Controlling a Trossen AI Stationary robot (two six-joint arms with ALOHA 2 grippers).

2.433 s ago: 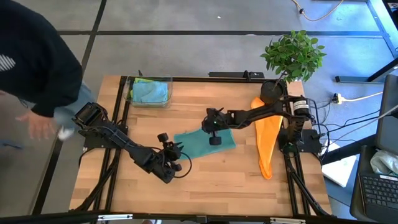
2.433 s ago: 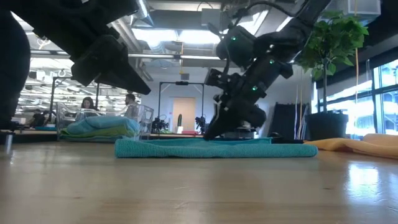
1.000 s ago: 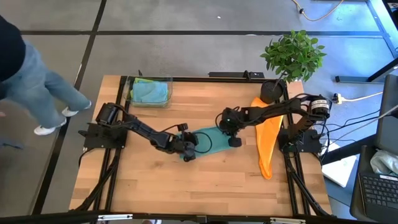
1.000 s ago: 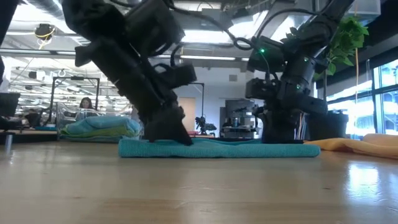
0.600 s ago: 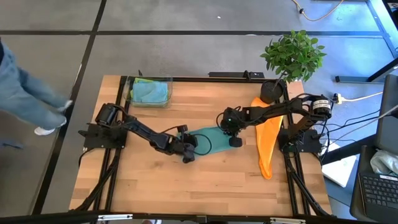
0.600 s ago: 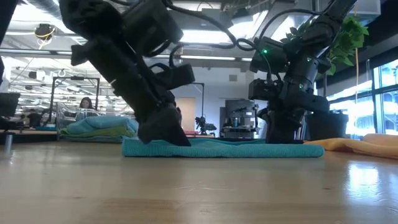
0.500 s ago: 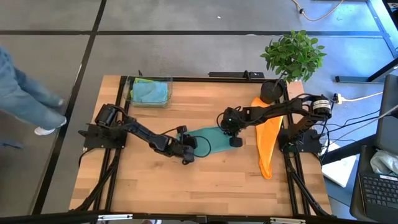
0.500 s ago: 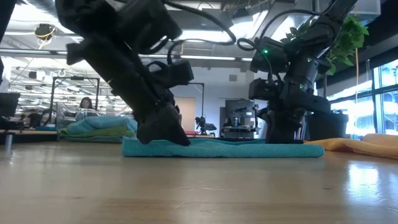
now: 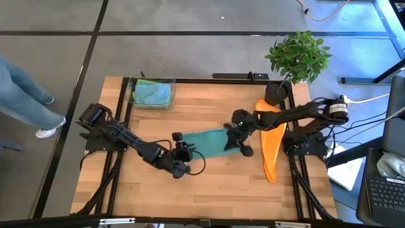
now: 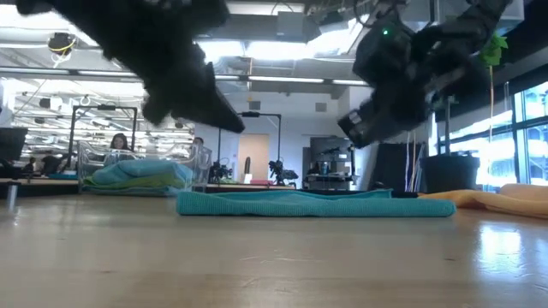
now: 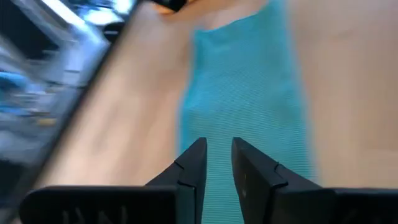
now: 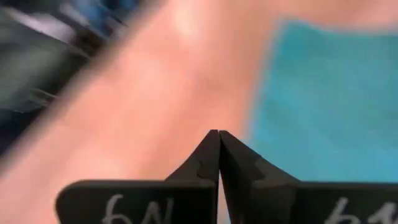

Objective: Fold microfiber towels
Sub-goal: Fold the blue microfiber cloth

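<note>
The teal towel (image 9: 207, 140) lies folded flat near the middle of the surface (image 9: 221, 190). The left end effector (image 9: 183, 154) hangs off its left end, fingers (image 11: 194, 163) slightly parted and empty. The right end effector (image 9: 243, 147) hangs above its right end, pressed together on nothing. An orange towel (image 9: 271, 140) lies along the right edge. A bin (image 9: 152, 92) with blue and green towels sits at the far left corner.

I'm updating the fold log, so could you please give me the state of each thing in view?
Teal towel: folded, flat mid-table.
Orange towel: unfolded, right side.
Bin: holds folded towels.
Left gripper: slightly open, empty, above the table.
Right gripper: shut, empty, above the table.
</note>
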